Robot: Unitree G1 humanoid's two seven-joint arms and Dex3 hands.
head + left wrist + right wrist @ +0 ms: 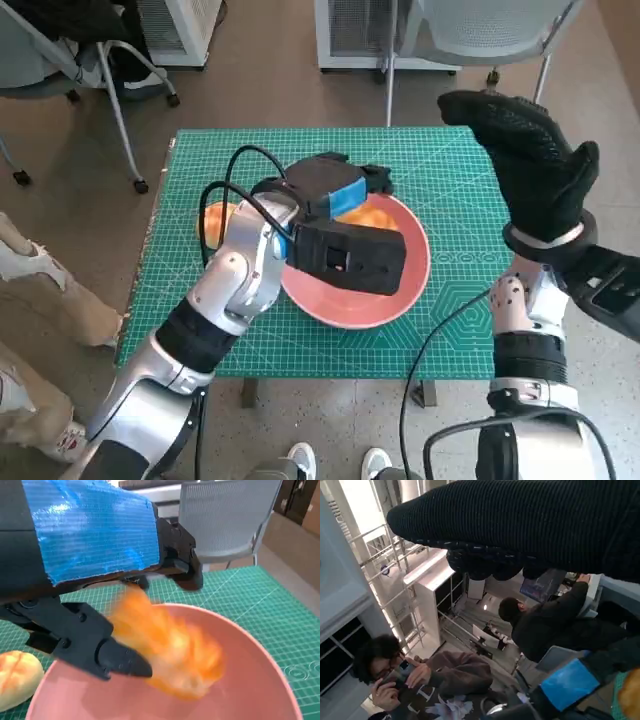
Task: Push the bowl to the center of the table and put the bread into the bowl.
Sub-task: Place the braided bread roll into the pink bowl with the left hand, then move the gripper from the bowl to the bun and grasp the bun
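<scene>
A pink bowl (415,290) sits near the middle of the green cutting mat (460,170). My left hand (330,190) hovers over the bowl with its fingers apart. An orange bread (175,650) shows as a blur just beneath the fingers (115,660), inside the bowl's (260,680) rim, while hand and bowl stay sharp. In the head view a piece of that bread (365,212) peeks out past the hand. A second bread (222,215) lies on the mat beside the bowl, also seen in the left wrist view (15,677). My right hand (535,165) is raised high over the table's right side, holding nothing.
Chairs stand beyond the table's far edge (480,30) and at the far left (90,60). A person's legs (30,290) are close to the left side. Two people (435,680) appear in the right wrist view under the glove (545,525).
</scene>
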